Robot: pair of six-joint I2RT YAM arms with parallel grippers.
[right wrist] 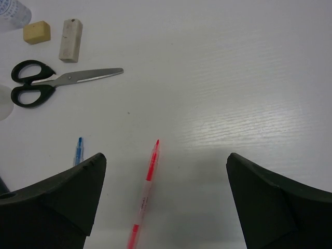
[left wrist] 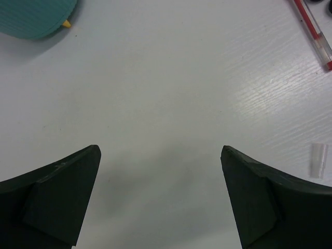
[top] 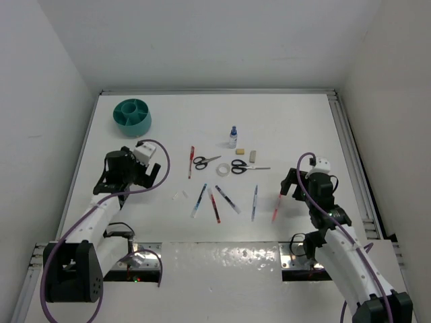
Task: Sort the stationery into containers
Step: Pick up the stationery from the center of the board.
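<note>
The round teal organiser stands at the far left; its edge shows in the left wrist view. Several pens lie mid-table. Behind them are two black-handled scissors, a tape roll, a blue-capped bottle and a beige eraser. A small white piece lies left of the pens. My left gripper is open over bare table. My right gripper is open above a red pen.
A pale block lies beside the eraser, above one pair of scissors. A blue pen lies left of the red one. Another red pen lies right of my left gripper. White walls enclose the table.
</note>
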